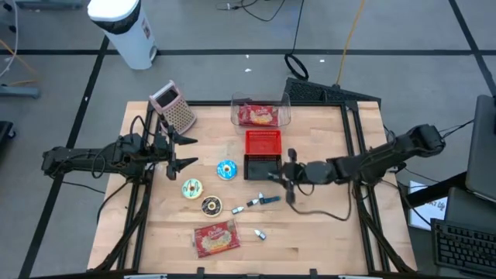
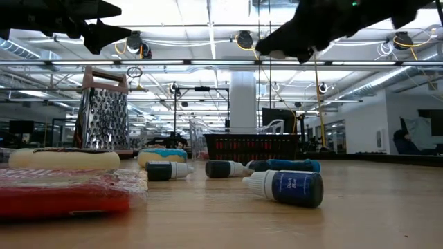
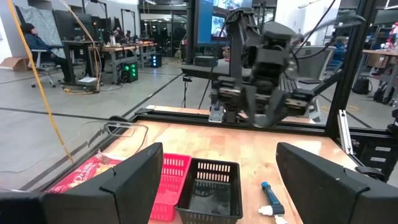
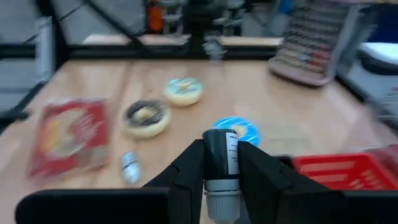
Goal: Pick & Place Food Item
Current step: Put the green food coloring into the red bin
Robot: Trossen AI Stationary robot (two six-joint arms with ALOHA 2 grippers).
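Right gripper (image 4: 221,177) hangs just right of the black basket (image 1: 261,167), fingers clamped on a small white-capped bottle (image 4: 221,163) (a dropper, probably). Best carry it level over the basket before letting go. Left gripper (image 1: 180,153), fingers apart, waits at table's left.

— What's around your worktop (image 1: 325,232)?

— You have a grey floor (image 1: 201,31) crossed by dark tape lines, with a white bin (image 1: 124,29) standing beyond the far left corner.

— And farther off?

— You look into an open workshop: long ceiling lights (image 2: 208,31), a white column (image 2: 243,100), desks (image 3: 118,53) with monitors, and a person seated in a chair (image 3: 34,46).
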